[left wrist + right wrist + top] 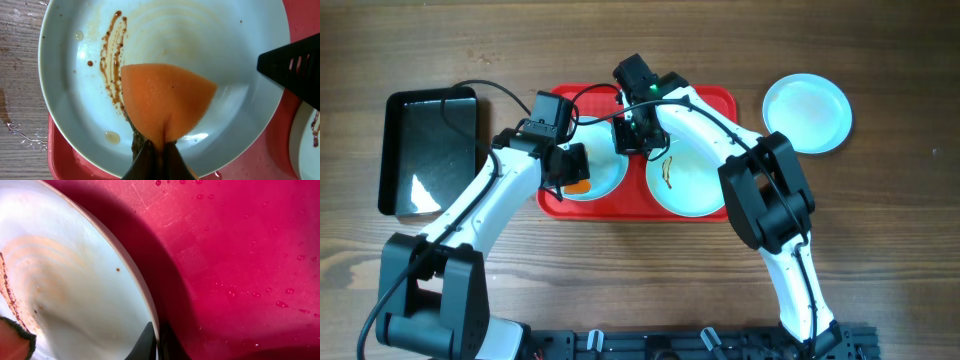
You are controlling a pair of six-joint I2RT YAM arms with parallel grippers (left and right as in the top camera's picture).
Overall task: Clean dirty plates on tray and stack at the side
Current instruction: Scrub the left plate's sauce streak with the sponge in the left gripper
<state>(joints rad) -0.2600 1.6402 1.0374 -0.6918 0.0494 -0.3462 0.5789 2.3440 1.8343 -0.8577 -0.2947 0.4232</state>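
Observation:
Two plates lie on the red tray (720, 100). The left plate (200, 40) carries brown sauce smears (112, 55). My left gripper (159, 146) is shut on an orange sponge (165, 100) that rests on this plate beside the smears. My right gripper (158, 330) is shut on the same plate's rim (135, 280), one finger inside and one outside over the tray (240, 255). From overhead, the left gripper (575, 175) is over the left plate (605, 178), and the right gripper (632, 140) is at its far-right edge. The right plate (695, 185) has a dark and yellowish smear. A third plate (807, 112) lies clean on the table.
A glossy black tray (430, 150) sits on the wooden table left of the red tray. Water drops lie on the tray floor (280, 295) and on the wood (20, 132). The right gripper's finger (295, 62) juts over the plate's right edge in the left wrist view.

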